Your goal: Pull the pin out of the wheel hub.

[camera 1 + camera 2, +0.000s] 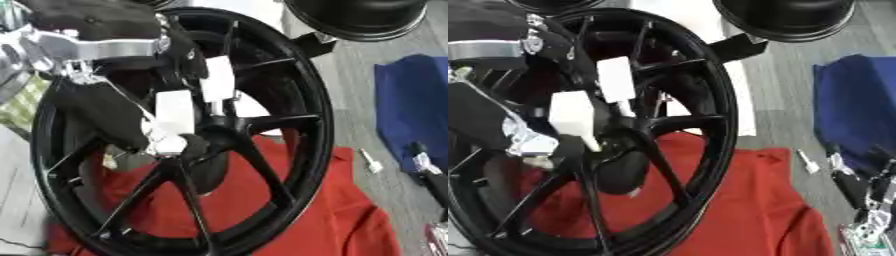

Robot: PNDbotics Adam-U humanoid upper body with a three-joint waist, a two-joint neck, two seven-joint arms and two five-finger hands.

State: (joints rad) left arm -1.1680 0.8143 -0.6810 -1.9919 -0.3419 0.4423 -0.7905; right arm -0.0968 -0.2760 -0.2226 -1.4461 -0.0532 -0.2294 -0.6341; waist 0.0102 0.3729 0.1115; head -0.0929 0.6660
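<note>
Glossy black wheel hub (297, 100), seemingly cloth red mat (324, 210)

I see the wheel hub (289, 90), a glossy black spoked rim, lying over the red cloth, filling the left and centre of the frame from top to bottom. Its thin spokes run in to a dark centre boss (229, 125) just below mid-frame. I can't pick out the pin itself; the area around the boss is partly covered, so its state is unclear to me.
</note>
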